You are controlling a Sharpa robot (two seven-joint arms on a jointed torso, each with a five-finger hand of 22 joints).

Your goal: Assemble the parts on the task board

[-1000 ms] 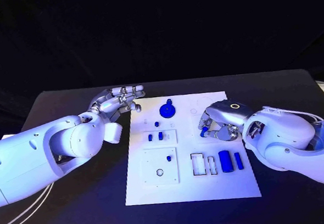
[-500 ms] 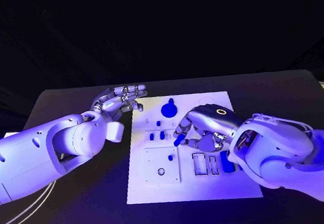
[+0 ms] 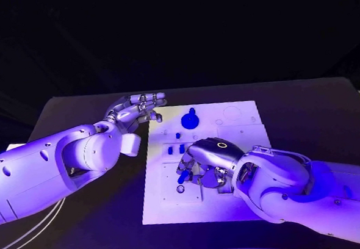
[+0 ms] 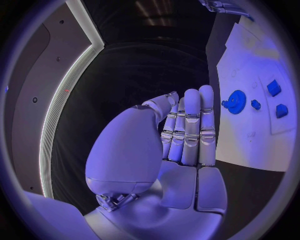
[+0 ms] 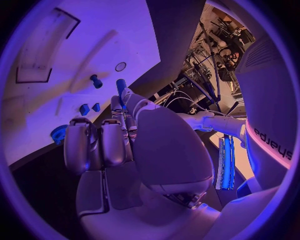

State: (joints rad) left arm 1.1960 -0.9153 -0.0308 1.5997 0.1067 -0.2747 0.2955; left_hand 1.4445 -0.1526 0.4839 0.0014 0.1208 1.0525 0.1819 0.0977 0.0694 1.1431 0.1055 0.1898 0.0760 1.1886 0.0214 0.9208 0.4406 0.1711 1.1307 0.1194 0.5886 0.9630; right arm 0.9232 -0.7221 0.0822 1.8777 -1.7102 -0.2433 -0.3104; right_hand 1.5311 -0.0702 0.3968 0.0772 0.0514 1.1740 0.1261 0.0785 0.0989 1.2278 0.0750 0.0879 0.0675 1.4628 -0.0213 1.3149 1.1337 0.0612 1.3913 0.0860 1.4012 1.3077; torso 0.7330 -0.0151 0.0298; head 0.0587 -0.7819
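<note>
Head view: right hand [image 3: 208, 165] pinches a blue peg [image 3: 182, 176], long axis slanting down toward the task board [image 3: 241, 123]; left hand [image 3: 134, 111] hovers part open, empty.

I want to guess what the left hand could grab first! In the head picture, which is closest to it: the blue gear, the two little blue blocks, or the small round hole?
1. Blue gear, at the board's far end.
2. Two little blue blocks, mid-board.
3. Small round hole, near end, below the right hand.
</note>
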